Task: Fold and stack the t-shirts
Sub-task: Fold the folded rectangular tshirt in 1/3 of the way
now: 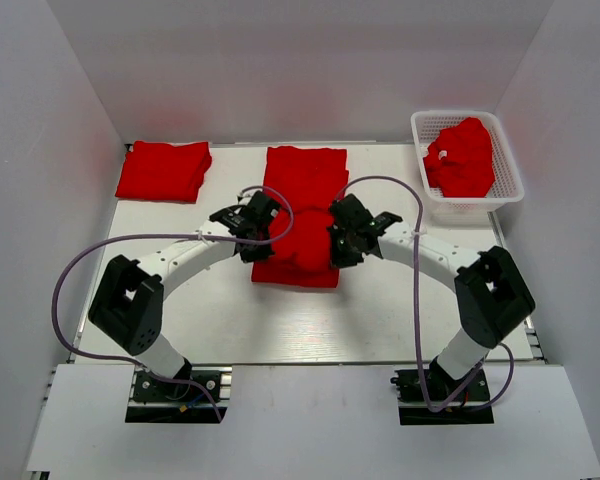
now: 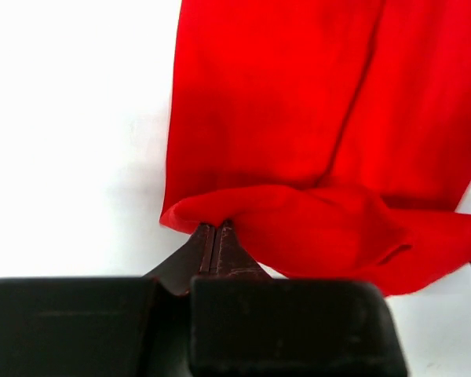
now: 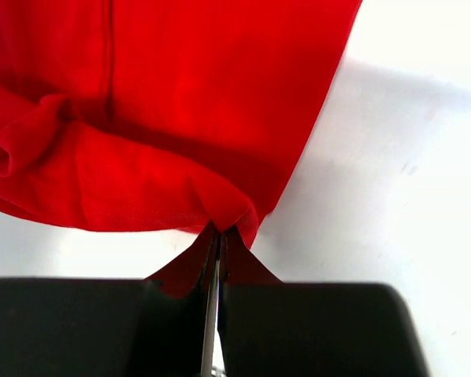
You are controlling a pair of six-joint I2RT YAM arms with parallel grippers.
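Two grippers are closed on the same red t-shirt, which is spread on the white table between them. The left gripper is clamped on the shirt's left side. In its wrist view the left gripper is seen with its jaws pressed together on a pinch of the cloth's edge. The right gripper is clenched in the same way on the shirt's right side, and in its own view the right gripper is shown with only a thin slit between the jaws where the cloth is held.

Between the two sets of fingertips the gripped edge is raised and sags in a loose, bunched roll. Beyond the fingertips, the rest of the shirt lies flat on the table. A folded pile of red t-shirts is seen well beyond the left gripper and off to its left. A white lattice basket stands beyond the right gripper and to its right, and crumpled red t-shirts are heaped in it.
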